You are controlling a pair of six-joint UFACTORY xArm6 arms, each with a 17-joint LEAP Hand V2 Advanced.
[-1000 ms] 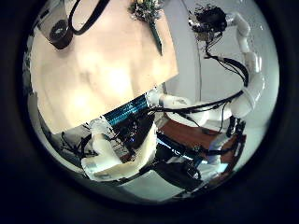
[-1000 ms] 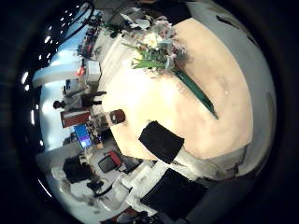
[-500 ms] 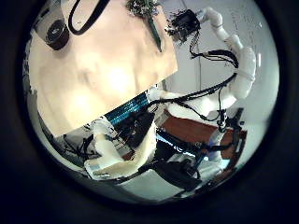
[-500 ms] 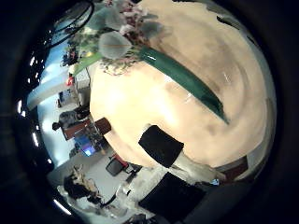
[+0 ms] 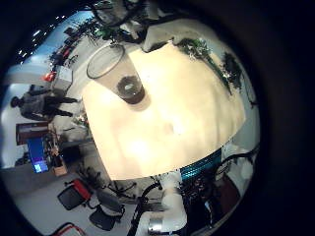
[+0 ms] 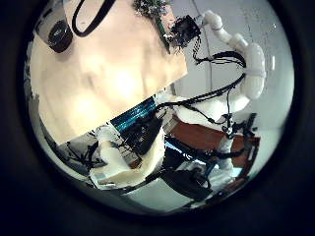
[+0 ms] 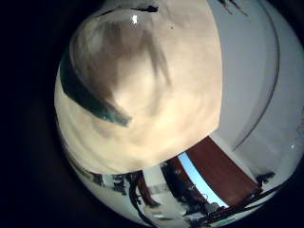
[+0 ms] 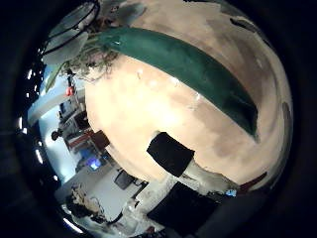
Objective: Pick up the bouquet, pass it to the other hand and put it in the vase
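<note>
The right hand (image 6: 185, 31) hovers low over the bouquet (image 8: 178, 61) lying on the pale surface (image 5: 167, 118); whether its fingers are spread or curled cannot be told. Its thumb-side palm view is filled by the wrapped stem, with blossoms (image 8: 91, 61) at one end, so the palm is close. The left hand shows in the right thumb-side palm view. Its two palm views show the glass vase (image 5: 116, 71) upright on the surface, dark at its base, well apart from the bouquet by the far edge.
</note>
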